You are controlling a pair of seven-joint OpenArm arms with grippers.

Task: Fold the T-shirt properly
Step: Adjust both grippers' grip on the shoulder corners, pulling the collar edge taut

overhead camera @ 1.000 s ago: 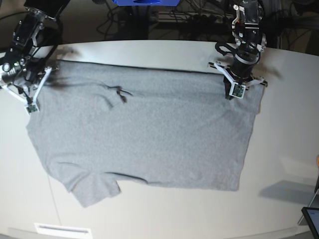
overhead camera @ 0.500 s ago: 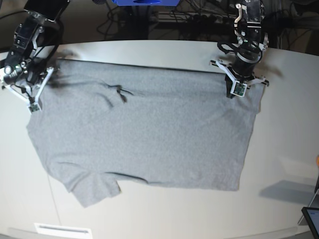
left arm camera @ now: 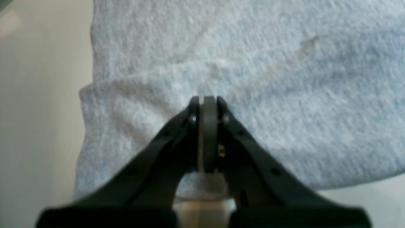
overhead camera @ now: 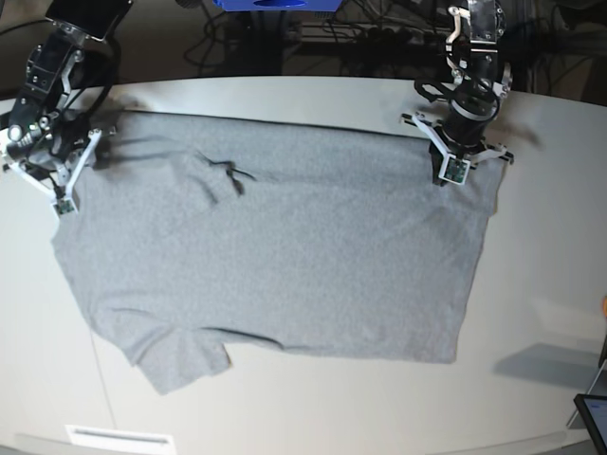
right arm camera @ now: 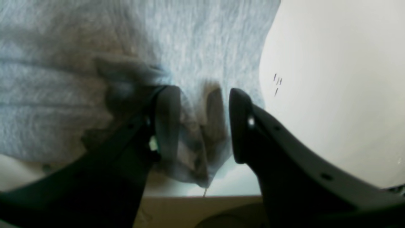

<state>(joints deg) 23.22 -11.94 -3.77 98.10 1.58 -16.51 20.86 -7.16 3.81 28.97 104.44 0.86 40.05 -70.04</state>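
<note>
Across the counter the T-shirt is spread flat; its far edge is pinched by the left tool, while the right tool is parted around a fold.

I work over a pale, off-white table with a curved far edge; soft light falls on it and leaves a dim grey shadow near its right side. Beyond the far edge the room is dark, with a tangle of black cables and a blue box at the top. A white label lies at the near edge, and a dark screen corner, perhaps a tablet, shows at lower right
</note>
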